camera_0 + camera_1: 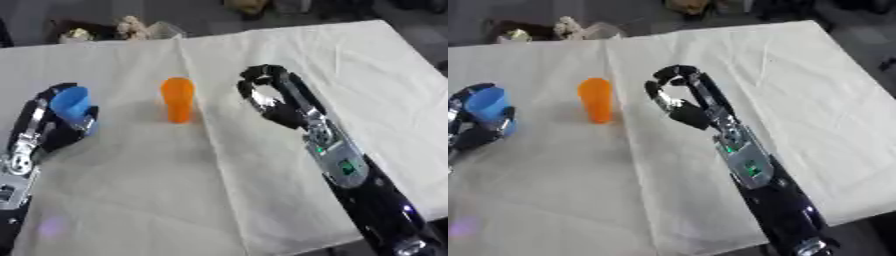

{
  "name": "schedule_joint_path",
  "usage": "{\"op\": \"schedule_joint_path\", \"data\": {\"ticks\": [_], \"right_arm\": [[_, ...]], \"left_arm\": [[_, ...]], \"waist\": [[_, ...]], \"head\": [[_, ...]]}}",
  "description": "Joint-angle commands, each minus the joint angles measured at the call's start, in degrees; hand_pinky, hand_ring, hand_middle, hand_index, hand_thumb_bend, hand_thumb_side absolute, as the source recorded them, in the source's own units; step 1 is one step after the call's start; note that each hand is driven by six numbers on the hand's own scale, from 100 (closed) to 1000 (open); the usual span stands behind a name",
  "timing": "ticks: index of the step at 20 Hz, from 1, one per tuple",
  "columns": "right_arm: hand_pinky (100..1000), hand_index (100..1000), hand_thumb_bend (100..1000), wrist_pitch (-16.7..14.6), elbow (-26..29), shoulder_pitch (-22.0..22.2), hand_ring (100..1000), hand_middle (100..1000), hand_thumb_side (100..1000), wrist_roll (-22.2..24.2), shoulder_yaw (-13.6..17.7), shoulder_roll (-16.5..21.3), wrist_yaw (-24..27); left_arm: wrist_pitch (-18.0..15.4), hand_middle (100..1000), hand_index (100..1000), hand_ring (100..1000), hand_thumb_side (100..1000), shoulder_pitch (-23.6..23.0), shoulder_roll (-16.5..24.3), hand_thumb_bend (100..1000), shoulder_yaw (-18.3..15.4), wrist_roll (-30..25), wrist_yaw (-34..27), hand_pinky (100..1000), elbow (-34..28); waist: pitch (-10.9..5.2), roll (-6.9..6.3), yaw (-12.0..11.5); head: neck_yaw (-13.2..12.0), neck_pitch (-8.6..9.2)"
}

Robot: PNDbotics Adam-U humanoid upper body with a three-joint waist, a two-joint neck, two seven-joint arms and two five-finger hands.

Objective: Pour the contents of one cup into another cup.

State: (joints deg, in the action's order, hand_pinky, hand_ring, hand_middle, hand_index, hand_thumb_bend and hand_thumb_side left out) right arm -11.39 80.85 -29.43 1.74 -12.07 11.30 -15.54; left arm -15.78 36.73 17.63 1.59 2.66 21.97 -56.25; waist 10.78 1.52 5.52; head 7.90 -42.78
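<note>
From the left eye view I see my left hand (pixel 54 122) at the left side of the table (pixel 131 200), its fingers curled round a blue cup (pixel 72 104), which sits upright in the grip with its open mouth facing up. An orange cup (pixel 178 99) stands upright on the white cloth (pixel 262 55) near the middle, apart from both hands, with a crease in the cloth running down just to its right. My right hand (pixel 267 97) is to the right of the orange cup, near it but not touching; its fingers are curled inward into a loop with nothing inside them, and the forearm runs down to the lower right corner, a green light showing on the wrist.

From the right eye view the blue cup (pixel 487 107) sits close to the left edge, again wrapped by my left hand (pixel 474 127), of which only part shows. The orange cup (pixel 596 99) stands free between the two hands. My right hand (pixel 677 97) has its curled fingers closed on nothing, hovering beside the orange cup. Some blurred objects lie beyond the table's far edge; I cannot tell what they are
</note>
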Motion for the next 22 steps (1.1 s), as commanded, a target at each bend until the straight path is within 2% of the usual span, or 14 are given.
{"op": "schedule_joint_path", "data": {"ticks": [1, 6, 10, 19, 22], "right_arm": [[805, 732, 319, 0.1, -0.4, -1.6, 890, 590, 705, 0.0, -0.1, 0.1, 0.9], [802, 734, 316, 0.1, -3.5, -3.4, 891, 590, 676, 0.6, -0.8, -0.4, 0.7], [801, 740, 329, -0.5, -7.0, -5.3, 892, 592, 658, 1.0, -1.7, -0.9, -1.4], [800, 757, 366, -2.3, -15.9, -9.4, 898, 602, 607, -0.9, -2.8, -3.9, -9.9], [848, 763, 387, -3.1, -18.6, -10.4, 933, 619, 602, -2.6, -2.6, -4.8, -13.3]], "left_arm": [[0.4, 238, 844, 256, 402, 0.5, 1.4, 100, -0.1, 0.7, -1.9, 104, -3.0], [0.9, 239, 844, 257, 431, -0.3, 1.9, 100, -0.2, 0.9, -4.1, 107, -6.8], [0.9, 239, 843, 257, 456, -1.2, 2.3, 100, 0.0, 0.6, -5.9, 108, -10.7], [0.8, 236, 840, 254, 508, -2.9, 2.8, 100, 1.4, -0.7, -9.8, 108, -19.8], [0.9, 234, 838, 253, 527, -3.4, 3.0, 100, 1.9, -1.2, -11.4, 109, -22.8]], "waist": [[-0.94, -0.14, -0.1], [-1.08, -0.2, -0.5], [-1.26, -0.26, -1.1], [-1.52, -0.7, -2.8], [-1.56, -0.9, -3.4]], "head": [[0.4, -0.29], [0.7, -0.36], [1.1, -0.49], [2.2, -0.46], [2.8, -0.39]]}}
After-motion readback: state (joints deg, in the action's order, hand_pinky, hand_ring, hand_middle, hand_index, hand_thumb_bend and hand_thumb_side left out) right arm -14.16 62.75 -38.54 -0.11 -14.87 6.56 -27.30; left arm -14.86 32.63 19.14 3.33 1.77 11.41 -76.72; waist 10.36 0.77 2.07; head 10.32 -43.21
